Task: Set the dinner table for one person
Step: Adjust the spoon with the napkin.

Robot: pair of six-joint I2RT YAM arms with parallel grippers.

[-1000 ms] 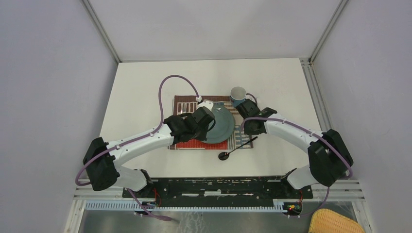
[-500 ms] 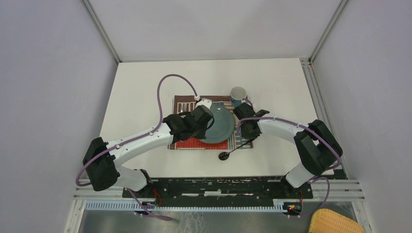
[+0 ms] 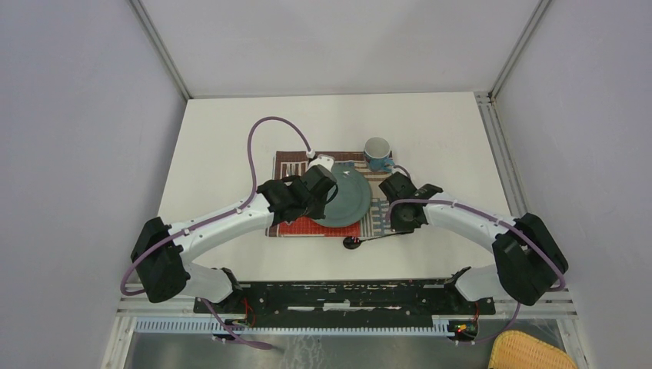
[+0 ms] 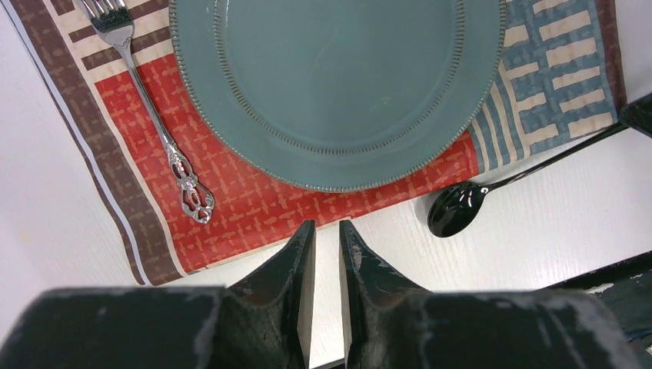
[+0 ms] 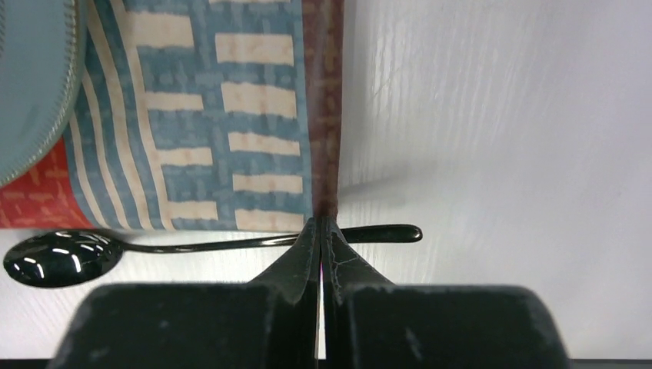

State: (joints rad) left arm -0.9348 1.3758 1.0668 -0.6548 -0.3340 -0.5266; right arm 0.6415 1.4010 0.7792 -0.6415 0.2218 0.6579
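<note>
Your right gripper [image 5: 321,221] has its jaws pressed flat together with no gap. Its tips meet the thin handle of the black spoon [image 5: 58,257], which lies crosswise just in front of them. The bowl is off to the gripper's left and the handle end just to its right. You cannot tell whether the tips bear down on it or only touch. The dinner table [image 5: 500,115] spreads white under and to the right of this gripper. The striped placemat [image 4: 254,207] has its right edge running straight ahead from the tips, and the blue mug [image 3: 377,151] stands farther ahead by the mat's far corner. Your left gripper [image 4: 327,224] holds nothing, its jaws a narrow slit apart, above the mat's near edge. Directly ahead of it sits the teal plate [image 4: 330,77] on the mat. The fork [image 4: 190,194] lies ahead to its left, apart from the plate.
</note>
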